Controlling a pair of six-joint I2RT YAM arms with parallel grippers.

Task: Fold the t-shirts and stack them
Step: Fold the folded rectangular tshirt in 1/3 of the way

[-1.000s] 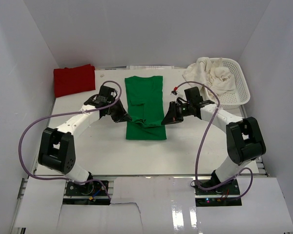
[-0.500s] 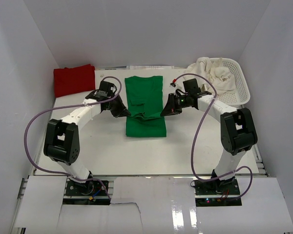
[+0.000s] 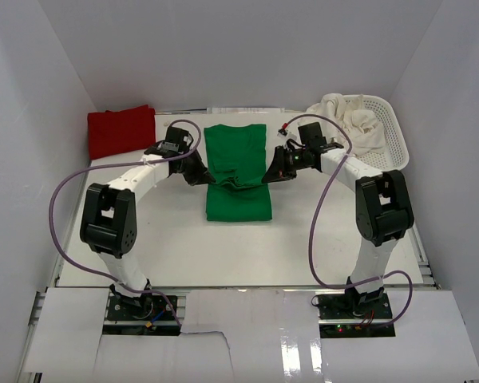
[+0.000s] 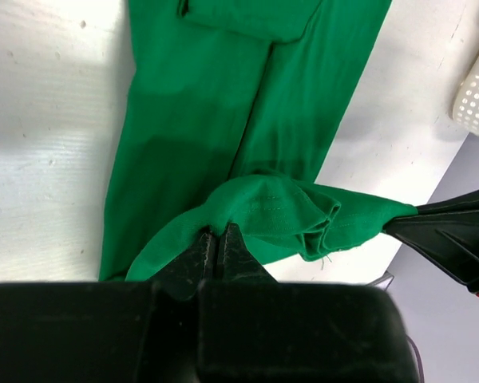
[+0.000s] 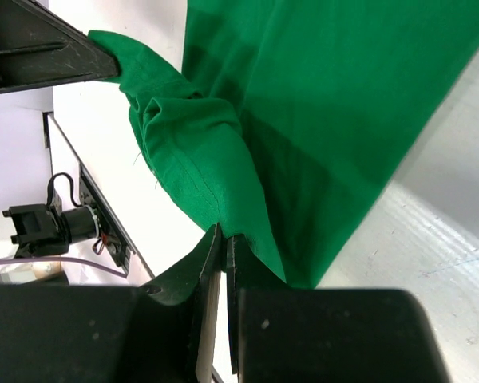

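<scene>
Where pinched, green t-shirt (image 3: 238,204) bunched, creased

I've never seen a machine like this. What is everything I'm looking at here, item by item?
green t-shirt: one, bright green, middle of the table, a fold pinched up at both side edges
red t-shirt: one, red, folded, far left corner
cream-white cloth: a heap, count unclear, in the basket and spilling over its rim
basket: one, white plastic mesh, far right corner
table: one, white, under everything
cables: two, purple, one looping off each arm
left arm, right arm: white with black joints, bases at the near edge
left hand: black, shut on the shirt's left edge
right hand: black, shut on the shirt's right edge
</scene>
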